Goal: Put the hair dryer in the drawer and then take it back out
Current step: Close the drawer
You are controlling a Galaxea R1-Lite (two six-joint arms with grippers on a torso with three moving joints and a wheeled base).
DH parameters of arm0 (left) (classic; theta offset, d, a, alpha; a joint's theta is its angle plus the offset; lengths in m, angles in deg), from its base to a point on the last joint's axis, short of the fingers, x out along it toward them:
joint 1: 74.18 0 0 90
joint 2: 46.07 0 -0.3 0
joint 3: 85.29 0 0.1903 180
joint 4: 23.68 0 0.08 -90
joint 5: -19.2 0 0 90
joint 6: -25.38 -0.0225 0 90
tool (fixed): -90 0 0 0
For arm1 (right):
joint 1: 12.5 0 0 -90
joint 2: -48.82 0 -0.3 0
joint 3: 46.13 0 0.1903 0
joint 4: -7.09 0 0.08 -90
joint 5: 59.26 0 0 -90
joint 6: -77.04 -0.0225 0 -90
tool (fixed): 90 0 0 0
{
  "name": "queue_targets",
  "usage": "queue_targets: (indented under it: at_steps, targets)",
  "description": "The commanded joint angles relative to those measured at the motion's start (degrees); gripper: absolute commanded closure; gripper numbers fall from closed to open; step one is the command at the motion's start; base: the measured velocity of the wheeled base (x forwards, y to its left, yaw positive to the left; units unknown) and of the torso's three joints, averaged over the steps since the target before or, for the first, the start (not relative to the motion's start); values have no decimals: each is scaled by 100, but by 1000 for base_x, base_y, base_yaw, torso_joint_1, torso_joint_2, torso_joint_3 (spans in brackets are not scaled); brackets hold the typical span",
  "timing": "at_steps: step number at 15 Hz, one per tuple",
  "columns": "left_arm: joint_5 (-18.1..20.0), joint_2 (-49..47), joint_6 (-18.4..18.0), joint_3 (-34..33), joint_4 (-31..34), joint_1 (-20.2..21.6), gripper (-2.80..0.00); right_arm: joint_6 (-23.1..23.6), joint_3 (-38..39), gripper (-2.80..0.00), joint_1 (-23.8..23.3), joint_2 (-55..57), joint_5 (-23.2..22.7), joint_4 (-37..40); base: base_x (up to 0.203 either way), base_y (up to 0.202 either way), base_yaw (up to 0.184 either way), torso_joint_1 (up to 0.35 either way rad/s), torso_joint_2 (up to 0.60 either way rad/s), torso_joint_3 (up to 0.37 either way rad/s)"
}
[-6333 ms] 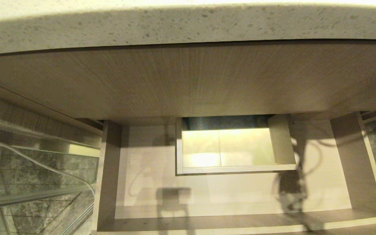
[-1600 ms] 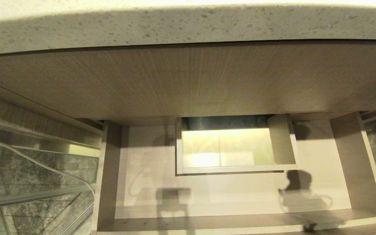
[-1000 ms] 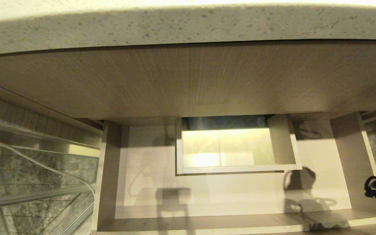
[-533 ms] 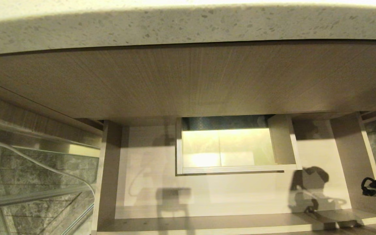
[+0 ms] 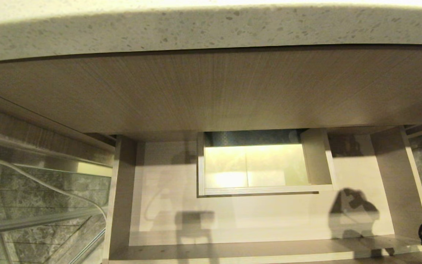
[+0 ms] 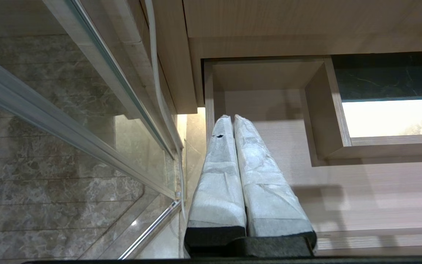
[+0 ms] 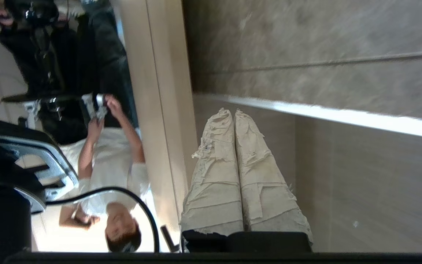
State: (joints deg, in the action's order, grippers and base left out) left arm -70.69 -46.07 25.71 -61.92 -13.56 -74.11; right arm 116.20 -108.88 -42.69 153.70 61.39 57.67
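The drawer (image 5: 181, 223) stands pulled out toward the robot under the speckled counter (image 5: 211, 29), with a taller wood-grain panel (image 5: 211, 91) between the two. It is wide and shallow, with a pale floor, low side walls at left and right, and a low front along the near edge. A boxed cut-out (image 5: 260, 165) sits in the middle of its far side, with bright floor showing through it. Nothing lies on the drawer floor on either side of the cut-out; only shadows fall there, one near the left and one near the right. The hair dryer shows in no view, so where it is cannot be told.

The left gripper (image 6: 231, 119) hangs over the drawer's left end, near its left wall, its two wrapped fingers pressed together and holding nothing. The right gripper (image 7: 233, 112) is off the drawer's right side, facing a marbled wall; its fingers are also closed together and empty. A person (image 7: 112, 161) in a white top stands beyond it.
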Motion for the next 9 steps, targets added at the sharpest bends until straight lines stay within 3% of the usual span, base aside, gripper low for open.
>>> queue_targets:
  at_steps: [1, 5, 9]
  targets:
    - [-2, 0, 2, -229, -11, 1, 0, 14, 113, 0, -121, 148, 21, 11, 0, 0, 0, 0, 0, 0]
    - [-2, 0, 2, -229, -11, 1, 0, -15, 1, 0, -154, 679, 2, -142, 0, 0, 0, 0, 0, 0]
    - [-2, 0, 2, -229, -11, 1, 0, 29, -321, 0, -134, 1279, -128, -837, 0, 0, 0, 0, 0, 0]
